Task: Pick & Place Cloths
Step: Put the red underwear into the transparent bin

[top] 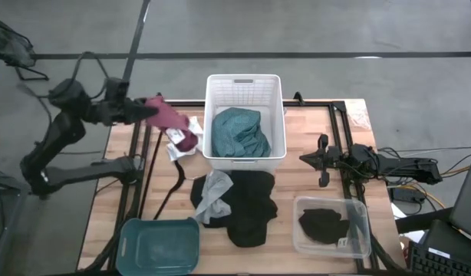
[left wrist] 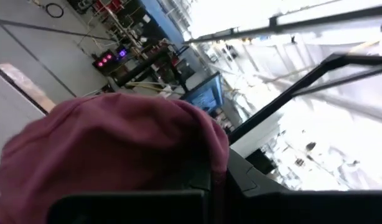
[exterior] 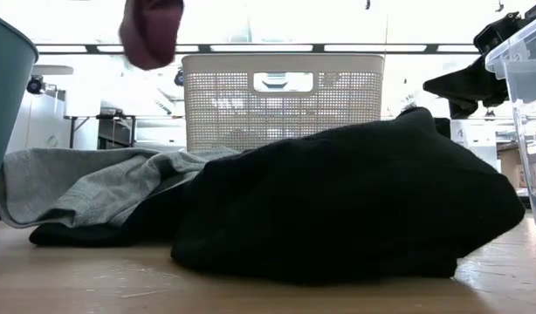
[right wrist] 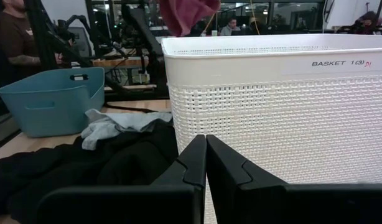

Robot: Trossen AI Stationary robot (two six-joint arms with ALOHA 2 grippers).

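My left gripper (top: 153, 110) is shut on a maroon cloth (top: 174, 123), held high over the table's far left part, just left of the white slatted basket (top: 245, 86). The low view shows the same maroon cloth (exterior: 150, 30) hanging well above the table. A teal-green cloth (top: 239, 132) lies inside the basket. Black cloths (top: 247, 205) and a light grey cloth (top: 212, 192) lie heaped on the table in front of the basket. A small white cloth (top: 176, 149) lies under the maroon one. My right gripper (top: 321, 162) rests shut at the right, next to the basket. My left gripper holds the maroon cloth by a bunched part (left wrist: 178, 143) that bulges over and around its fingers (left wrist: 203, 177), hiding the place of contact. The fingers point about level, from the table's left toward the basket. The cloth hangs below the fingers, lifted clear of the table.
A teal tray (top: 159, 245) stands at the near left. A clear tray (top: 358, 230) at the near right holds a black cloth (top: 324, 222). A dark strap (top: 170, 188) lies on the wood left of the heap. A person (right wrist: 10, 37) shows beyond the table.
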